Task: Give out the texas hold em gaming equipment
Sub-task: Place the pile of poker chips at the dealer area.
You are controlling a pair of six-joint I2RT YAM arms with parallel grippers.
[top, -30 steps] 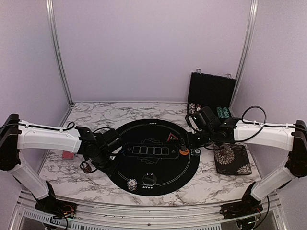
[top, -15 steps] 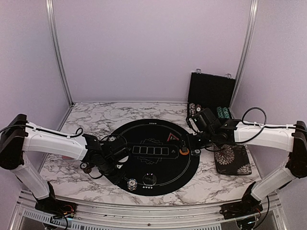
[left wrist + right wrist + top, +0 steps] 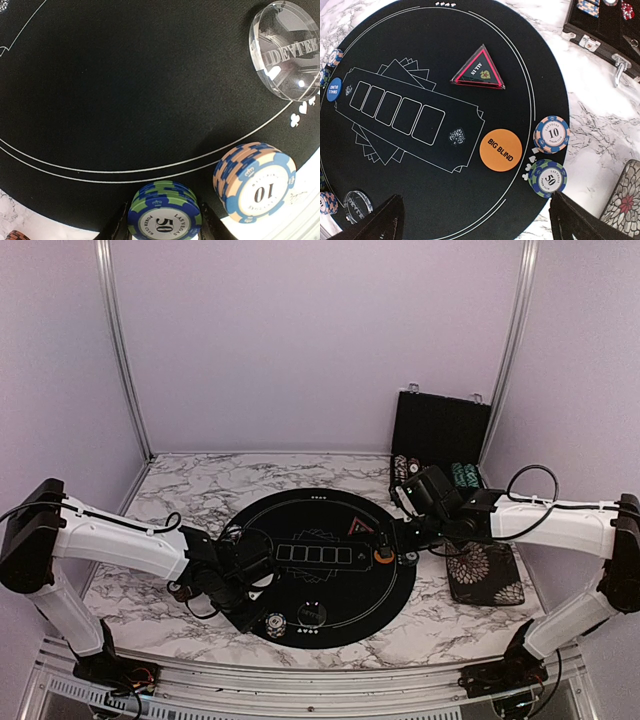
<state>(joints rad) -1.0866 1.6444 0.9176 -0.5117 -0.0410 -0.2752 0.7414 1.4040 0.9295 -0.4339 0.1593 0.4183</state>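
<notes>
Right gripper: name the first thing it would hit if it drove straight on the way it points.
Most likely the bare black poker mat straight ahead of the right gripper and its open fingers, just short of the orange BIG BLIND button; depth is hard to judge.

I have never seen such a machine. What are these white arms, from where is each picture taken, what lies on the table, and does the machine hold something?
These are two robot arms, the left arm and the right arm, fixed at the near edge of a marble table. One picture comes from a camera above and behind them; the other two come from cameras on the wrists, looking past each claw. On the table lies a round black poker mat. On it are an orange Big Blind button, a clear dealer button, a triangular all-in marker and, at its edge, a stack of chips marked 10. The left claw is closed on a stack of green-and-blue chips marked 50. The right claw is open and holds nothing.
</notes>
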